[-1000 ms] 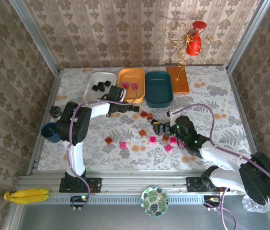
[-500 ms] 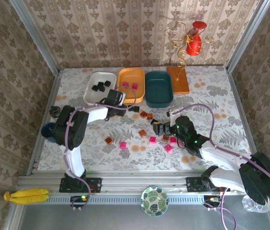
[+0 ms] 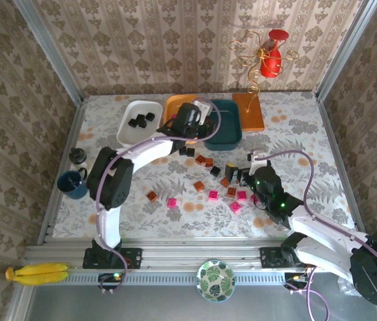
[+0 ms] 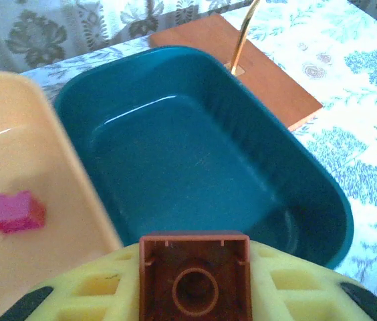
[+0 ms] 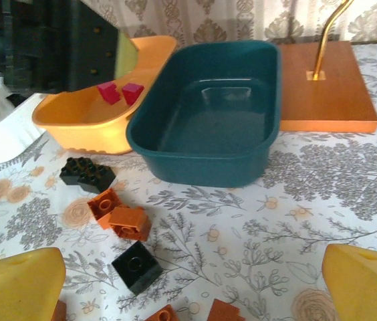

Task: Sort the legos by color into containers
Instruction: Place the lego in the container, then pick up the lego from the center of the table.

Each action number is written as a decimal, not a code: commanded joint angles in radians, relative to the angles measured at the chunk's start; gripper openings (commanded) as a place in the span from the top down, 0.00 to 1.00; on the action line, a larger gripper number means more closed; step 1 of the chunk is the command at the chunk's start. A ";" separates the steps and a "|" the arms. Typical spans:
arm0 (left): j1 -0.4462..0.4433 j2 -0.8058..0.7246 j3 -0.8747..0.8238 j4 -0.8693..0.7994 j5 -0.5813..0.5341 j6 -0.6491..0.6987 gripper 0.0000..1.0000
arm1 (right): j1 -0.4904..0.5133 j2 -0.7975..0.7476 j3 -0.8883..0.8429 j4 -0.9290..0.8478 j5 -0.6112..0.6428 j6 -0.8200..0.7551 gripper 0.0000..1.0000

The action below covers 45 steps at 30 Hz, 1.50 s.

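Observation:
My left gripper [image 3: 200,120] is shut on an orange-brown lego [image 4: 194,271], held over the near rim of the dark teal tray [image 4: 175,154], whose inside is bare. The orange-yellow tray [image 4: 28,160] beside it holds two pink legos [image 4: 13,211]. Black legos [image 3: 142,120] lie in the white tray [image 3: 130,132]. My right gripper [image 5: 192,294] stands open low over the table, with a black lego [image 5: 137,265] and orange-brown legos [image 5: 121,217] just ahead of it. More pink and orange-brown legos [image 3: 199,186] are scattered mid-table.
The flat orange-brown board [image 3: 250,110] with its gold wire stand sits right of the teal tray. A dark blue mug [image 3: 72,184] stands at the left edge. A black double brick [image 5: 87,174] lies in front of the orange-yellow tray [image 5: 75,117].
My left gripper has swung right from the front of the white and orange-yellow trays to the teal tray, carrying the orange-brown lego. My right gripper shifted slightly right.

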 commanded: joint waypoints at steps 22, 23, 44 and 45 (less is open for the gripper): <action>0.007 -0.042 0.162 -0.214 -0.009 0.031 0.30 | -0.007 -0.027 -0.005 -0.044 0.097 0.014 0.00; 0.008 -0.117 0.035 -0.170 -0.010 0.022 0.28 | -0.009 -0.019 0.001 -0.059 0.102 0.023 0.00; 0.025 -0.638 -0.726 -0.069 0.175 -0.164 0.23 | -0.006 0.408 0.272 -0.451 0.081 0.200 0.23; 0.022 -0.646 -0.731 -0.069 0.177 -0.164 0.23 | -0.006 0.426 0.288 -0.464 0.083 0.201 0.26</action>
